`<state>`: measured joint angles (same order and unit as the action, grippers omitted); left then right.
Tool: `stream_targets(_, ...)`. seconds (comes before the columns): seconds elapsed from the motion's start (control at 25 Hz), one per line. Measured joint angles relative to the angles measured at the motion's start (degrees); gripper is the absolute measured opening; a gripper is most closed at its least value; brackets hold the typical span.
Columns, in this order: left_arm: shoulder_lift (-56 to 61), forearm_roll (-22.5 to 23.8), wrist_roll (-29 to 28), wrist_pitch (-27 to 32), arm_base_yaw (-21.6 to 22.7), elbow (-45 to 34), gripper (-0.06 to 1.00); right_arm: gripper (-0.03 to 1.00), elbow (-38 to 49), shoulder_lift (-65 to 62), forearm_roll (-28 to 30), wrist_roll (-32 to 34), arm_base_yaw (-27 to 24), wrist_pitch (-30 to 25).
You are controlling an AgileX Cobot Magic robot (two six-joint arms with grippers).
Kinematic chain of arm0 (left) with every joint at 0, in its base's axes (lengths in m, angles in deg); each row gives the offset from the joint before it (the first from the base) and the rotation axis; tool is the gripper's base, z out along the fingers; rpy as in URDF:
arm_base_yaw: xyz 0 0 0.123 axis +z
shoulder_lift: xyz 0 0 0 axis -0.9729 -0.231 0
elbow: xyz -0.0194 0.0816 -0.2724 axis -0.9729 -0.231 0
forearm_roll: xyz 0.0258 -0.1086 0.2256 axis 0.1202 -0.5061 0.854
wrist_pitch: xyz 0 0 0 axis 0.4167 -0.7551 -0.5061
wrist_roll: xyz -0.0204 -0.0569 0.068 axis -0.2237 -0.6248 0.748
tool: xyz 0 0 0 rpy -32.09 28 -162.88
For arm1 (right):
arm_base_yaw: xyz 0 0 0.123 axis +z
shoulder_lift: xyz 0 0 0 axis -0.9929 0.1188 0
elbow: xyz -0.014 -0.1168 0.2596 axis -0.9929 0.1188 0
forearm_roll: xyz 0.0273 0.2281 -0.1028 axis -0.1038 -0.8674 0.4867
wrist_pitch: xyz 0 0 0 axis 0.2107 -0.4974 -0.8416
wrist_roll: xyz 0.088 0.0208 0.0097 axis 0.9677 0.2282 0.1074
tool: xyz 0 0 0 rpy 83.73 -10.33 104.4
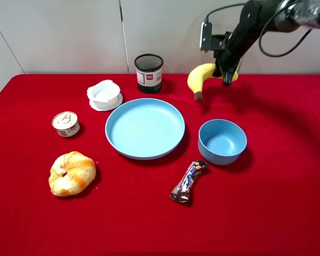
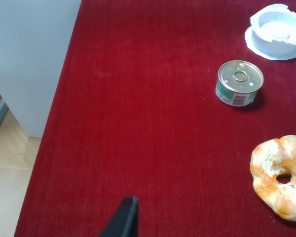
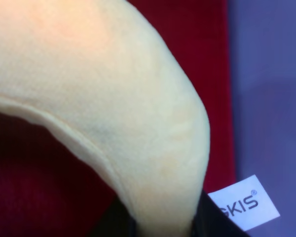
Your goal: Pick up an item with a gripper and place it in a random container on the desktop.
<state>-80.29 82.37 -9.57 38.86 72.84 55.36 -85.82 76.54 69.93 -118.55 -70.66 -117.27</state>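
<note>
The banana point(image 1: 201, 76) is soft yellow plush, matt and finely napped, with a raised stitched seam along its curve; its white tag point(image 3: 244, 203) looks like smooth printed fabric or paper. The surface point(image 1: 277, 186) wears red cloth with a short, faintly ribbed pile. The plate point(image 1: 145, 128) and the bowl point(image 1: 221, 156) look like smooth light-blue plastic with a dull sheen. The far cup point(image 1: 149, 64) is black wire mesh with a paper label. The tin point(image 1: 65, 124) at the left has a shiny metal lid. The chocolate bar point(image 1: 188, 181) has a glossy crinkled wrapper; the croissant point(image 1: 72, 173) looks golden and slightly glossy.
</note>
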Motion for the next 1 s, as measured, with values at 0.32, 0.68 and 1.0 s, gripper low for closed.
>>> stream_targets(0.32,0.0,0.0,0.0,0.0,0.0,0.0,0.98,0.10,0.0,-4.8,0.0,4.8,1.5,-3.5)
stream_targets(0.68,0.0,0.0,0.0,0.0,0.0,0.0,0.98,0.10,0.0,-9.6,0.5,14.2,7.1,-8.9)
stream_targets(1.0,0.0,0.0,0.0,0.0,0.0,0.0,0.98,0.10,0.0,-10.5,3.6,26.5,13.3,-13.2)
